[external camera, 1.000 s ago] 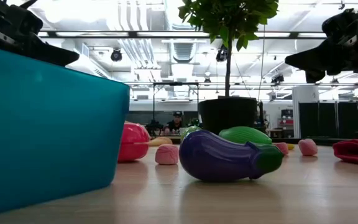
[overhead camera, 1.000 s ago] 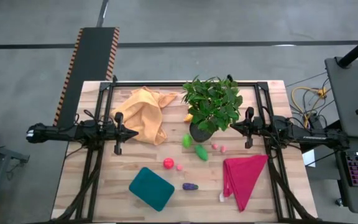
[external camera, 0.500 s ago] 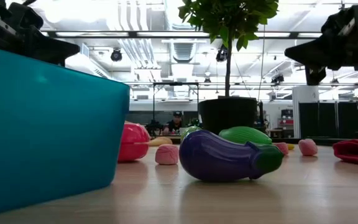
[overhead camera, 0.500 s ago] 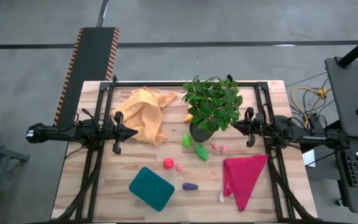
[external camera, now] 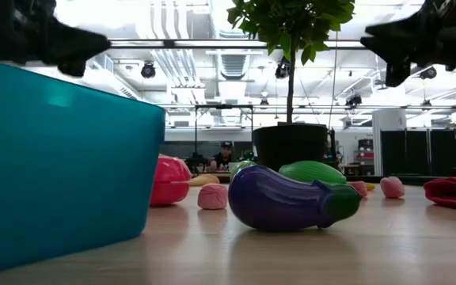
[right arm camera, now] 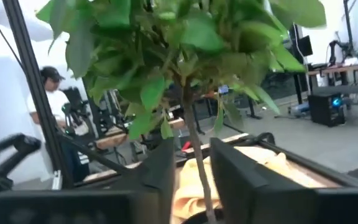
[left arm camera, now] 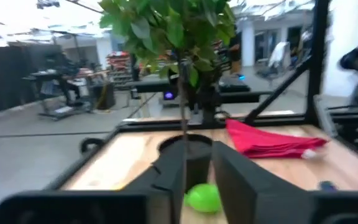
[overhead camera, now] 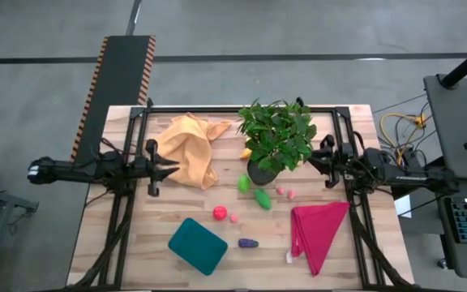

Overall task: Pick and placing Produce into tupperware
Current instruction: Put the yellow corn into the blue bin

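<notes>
- The potted plant [overhead camera: 276, 138] stands near the middle of the wooden bench [overhead camera: 136, 243], toward its far edge, and serves as the landmark here.
- Left claw [overhead camera: 173, 167] hangs above the bench well to the plant's left, over the edge of the orange-yellow cloth [overhead camera: 188, 148]; its fingers stand slightly apart with a narrow gap and hold nothing.
- Right claw [overhead camera: 313, 156] hangs just to the plant's right, close to the leaves; its fingers are also a little apart and empty.
- The tupperware [overhead camera: 197, 245], a teal tub, sits well in front of the plant and to its left, near the bench's front edge.
- Produce lies loose on the bench, none of it in the tub: a round green piece [overhead camera: 243, 183] and a long green piece [overhead camera: 262, 198] just in front of the pot, two small pink pieces [overhead camera: 286, 192] beside them, a red piece [overhead camera: 219, 212] with a small pink one [overhead camera: 234, 217], and a purple eggplant [overhead camera: 248, 242] just beside the tub.
- A magenta cloth [overhead camera: 316, 229] lies in front of the plant to its right.
</notes>
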